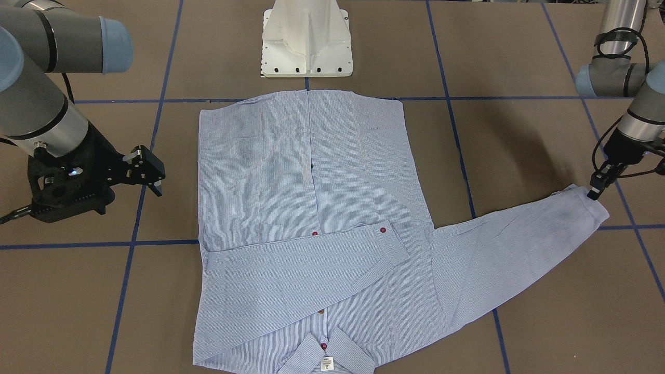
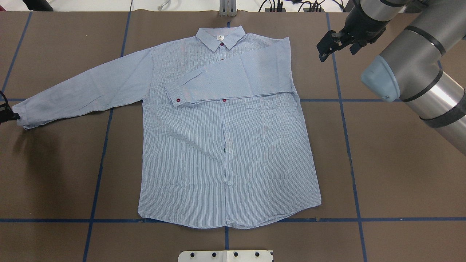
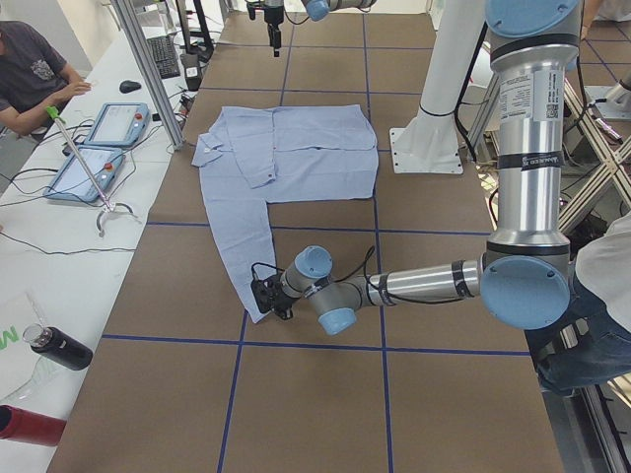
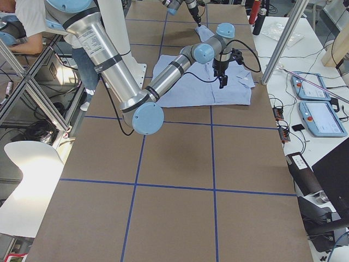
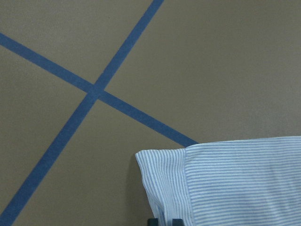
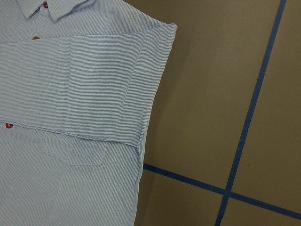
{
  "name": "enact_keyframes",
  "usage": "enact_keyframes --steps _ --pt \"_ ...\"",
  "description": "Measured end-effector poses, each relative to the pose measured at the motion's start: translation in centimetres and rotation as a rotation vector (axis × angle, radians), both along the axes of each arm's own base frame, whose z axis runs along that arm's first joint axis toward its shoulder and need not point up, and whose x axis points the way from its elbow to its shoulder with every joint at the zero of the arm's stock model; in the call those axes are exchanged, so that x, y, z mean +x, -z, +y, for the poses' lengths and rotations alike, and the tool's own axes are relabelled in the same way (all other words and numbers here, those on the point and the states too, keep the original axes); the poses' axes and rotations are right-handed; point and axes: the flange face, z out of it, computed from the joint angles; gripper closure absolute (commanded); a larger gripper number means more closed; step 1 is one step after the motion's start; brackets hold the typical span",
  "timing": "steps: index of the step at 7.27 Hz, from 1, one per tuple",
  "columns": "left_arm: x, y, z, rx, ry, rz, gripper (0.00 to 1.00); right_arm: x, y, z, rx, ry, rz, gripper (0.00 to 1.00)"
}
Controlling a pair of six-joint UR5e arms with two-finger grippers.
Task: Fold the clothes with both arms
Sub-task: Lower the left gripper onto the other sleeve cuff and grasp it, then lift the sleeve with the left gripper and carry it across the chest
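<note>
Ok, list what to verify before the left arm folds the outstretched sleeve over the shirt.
1. The left gripper is at the cuff of the outstretched sleeve: ok, its tip meets the cuff's edge.
2. Jaws closed on that cuff: cannot tell. The left wrist view shows only the finger ends at its bottom edge.
3. The folded sleeve lies flat across the chest: ok.
4. The right gripper is clear of the shirt: ok. It is open, empty and over bare table beside it.
5. Shirt body spread flat, front up: ok, only slight wrinkles.
</note>
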Motion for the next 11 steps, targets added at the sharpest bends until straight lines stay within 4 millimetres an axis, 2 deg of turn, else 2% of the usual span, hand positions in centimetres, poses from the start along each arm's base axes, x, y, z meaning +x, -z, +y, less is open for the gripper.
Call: enact_keyframes --steps 2,3,4,5,7,10,11 --pt "0.1 1.5 -0.3 0.012 0.002 0.013 1.0 0.1 0.0 0.0 0.0 0.0 -0.001 0.0" --pt "0.3 3.3 -0.7 0.011 0.002 0.014 1.0 0.1 -0.1 0.1 -0.002 0.0 0.0 0.0" --pt "0.6 5.9 -1.3 0.003 0.002 0.01 1.0 0.2 -0.4 0.2 -0.005 0.0 0.001 0.0" --pt "0.9 9.5 -1.8 -0.011 0.002 0.002 1.0 0.4 -0.8 0.4 -0.008 0.002 0.001 0.0" --pt "1.8 18.5 -3.1 -0.043 0.002 -0.017 1.0 0.6 -1.8 0.9 -0.023 0.005 0.003 0.0" --pt "6.3 34.1 -8.6 -0.12 -0.015 0.031 1.0 1.7 -5.7 2.3 -0.073 0.001 0.03 0.0" --pt "7.8 39.0 -9.7 -0.145 -0.031 0.063 1.0 2.0 -6.7 2.5 -0.084 -0.003 0.038 0.0"
